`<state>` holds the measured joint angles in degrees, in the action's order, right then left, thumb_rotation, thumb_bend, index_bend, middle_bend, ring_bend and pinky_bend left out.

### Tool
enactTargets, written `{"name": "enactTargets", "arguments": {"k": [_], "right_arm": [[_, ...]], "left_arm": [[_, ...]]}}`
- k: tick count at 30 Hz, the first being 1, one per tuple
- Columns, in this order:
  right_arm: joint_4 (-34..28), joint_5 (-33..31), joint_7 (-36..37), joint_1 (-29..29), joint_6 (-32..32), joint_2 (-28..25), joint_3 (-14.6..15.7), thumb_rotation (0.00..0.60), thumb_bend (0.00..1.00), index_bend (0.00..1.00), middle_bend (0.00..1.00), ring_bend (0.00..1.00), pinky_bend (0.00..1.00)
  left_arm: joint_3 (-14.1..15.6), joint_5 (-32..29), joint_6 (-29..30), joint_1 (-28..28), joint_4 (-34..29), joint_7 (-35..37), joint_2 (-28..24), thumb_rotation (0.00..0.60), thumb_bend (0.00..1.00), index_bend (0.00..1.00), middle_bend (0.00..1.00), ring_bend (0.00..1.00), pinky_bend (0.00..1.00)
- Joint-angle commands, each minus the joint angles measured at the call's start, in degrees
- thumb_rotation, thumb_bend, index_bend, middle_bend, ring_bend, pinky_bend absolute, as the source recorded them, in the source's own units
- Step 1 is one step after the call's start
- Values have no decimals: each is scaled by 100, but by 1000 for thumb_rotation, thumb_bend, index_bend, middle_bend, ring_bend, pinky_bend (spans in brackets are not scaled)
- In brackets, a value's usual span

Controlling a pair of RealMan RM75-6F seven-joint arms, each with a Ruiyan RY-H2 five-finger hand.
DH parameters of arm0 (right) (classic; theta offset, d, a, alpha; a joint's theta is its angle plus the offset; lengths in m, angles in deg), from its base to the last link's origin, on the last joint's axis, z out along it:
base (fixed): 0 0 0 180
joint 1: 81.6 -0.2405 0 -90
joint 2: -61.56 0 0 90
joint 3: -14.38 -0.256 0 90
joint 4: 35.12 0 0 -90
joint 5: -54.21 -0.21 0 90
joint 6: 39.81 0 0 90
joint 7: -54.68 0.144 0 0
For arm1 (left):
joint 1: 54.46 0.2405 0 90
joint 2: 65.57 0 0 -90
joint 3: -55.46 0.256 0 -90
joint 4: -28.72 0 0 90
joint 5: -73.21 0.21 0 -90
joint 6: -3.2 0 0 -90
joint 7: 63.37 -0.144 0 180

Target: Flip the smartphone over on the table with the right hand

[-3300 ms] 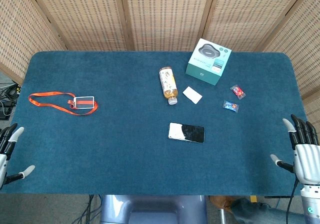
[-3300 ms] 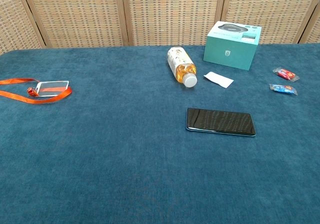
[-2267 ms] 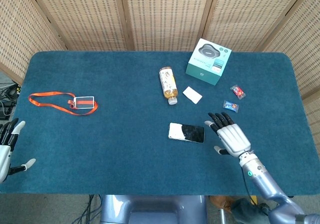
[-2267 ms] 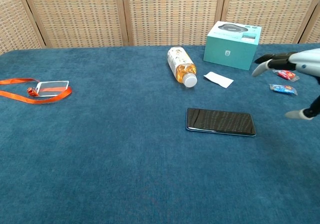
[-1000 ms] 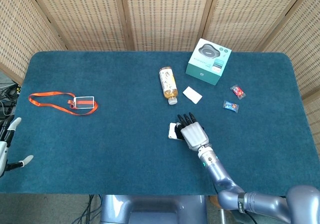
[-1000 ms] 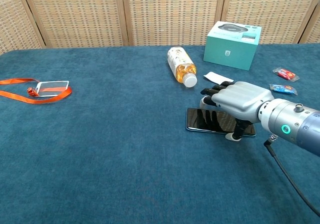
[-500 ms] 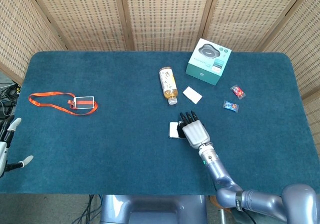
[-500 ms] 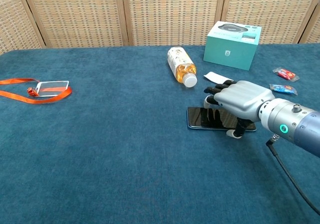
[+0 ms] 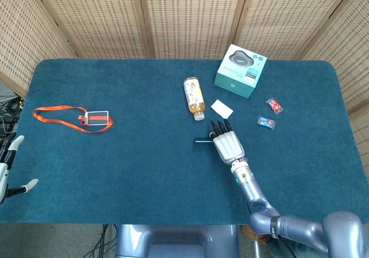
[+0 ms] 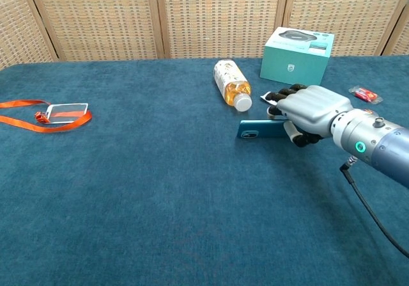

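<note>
Right hand [image 10: 305,114] gripping edge-up smartphone [image 10: 261,130]

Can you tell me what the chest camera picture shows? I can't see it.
The right robot hand grips a smartphone tipped up on its edge, blue back showing, on a blue table. Behind lie a bottle on its side and a teal box.

We see the smartphone [image 10: 261,130] near the table's [image 9: 144,177] centre, raised on edge in our right hand [image 9: 228,144], which lies at its three o'clock. The bottle [image 9: 194,98] lies at the phone's twelve o'clock, the card [image 9: 222,109] at one, the box [image 9: 240,70] beyond. The lanyard [image 9: 72,117] lies far off at nine.
</note>
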<state>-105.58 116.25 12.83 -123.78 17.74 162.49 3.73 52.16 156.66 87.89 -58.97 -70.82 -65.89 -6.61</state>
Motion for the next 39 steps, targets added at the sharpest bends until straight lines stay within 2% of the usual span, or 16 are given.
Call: {"name": "enactTargets", "arguments": {"k": [1,14,21,25,28,30,32,35,39], "right_arm": [[124,-121,-10,-100,-80,36,-122,600,927,338,112,0,0],[842,-866,-412,-642,-283,268,-747,600,657,306,112,0,0],[885,-939,-491,-748,-161,262,-834,600,612,295,113,0,0],[289,-620,-281,-552,191,-110,-758,600,611,295,115,0,0],[-571,-167,46,-190,608,-731,-579,600,555,285,115,0,0],[-865,12,204,-25,786,-983,-510,600,452,245,111,0,0],[-1290,289,528,266,1069,-1385,-394,600,244,149,88,0,0],[-1832,670,1164,743,1455,-2006,-202,600,28,29,32,0,0],[-2318,1032,2201,1444,2019,-2645,63,600,0,0,0,0,0]], "left_arm": [[-4,-11,-3,0,2,25,-10,600,0,0,0,0,0],[-58,-156,-93,-37,38,132,-42,600,0,0,0,0,0],[-71,-192,-143,-64,45,152,-51,600,0,0,0,0,0],[-59,-157,-137,-65,29,166,-58,600,0,0,0,0,0],[-25,-56,-92,-50,10,187,-71,600,0,0,0,0,0],[-8,0,-60,-39,6,200,-74,600,0,0,0,0,0],[20,100,-1,-21,1,217,-80,600,0,0,0,0,0],[60,241,91,10,20,251,-77,600,0,0,0,0,0],[119,394,168,42,36,290,-61,600,0,0,0,0,0]]}}
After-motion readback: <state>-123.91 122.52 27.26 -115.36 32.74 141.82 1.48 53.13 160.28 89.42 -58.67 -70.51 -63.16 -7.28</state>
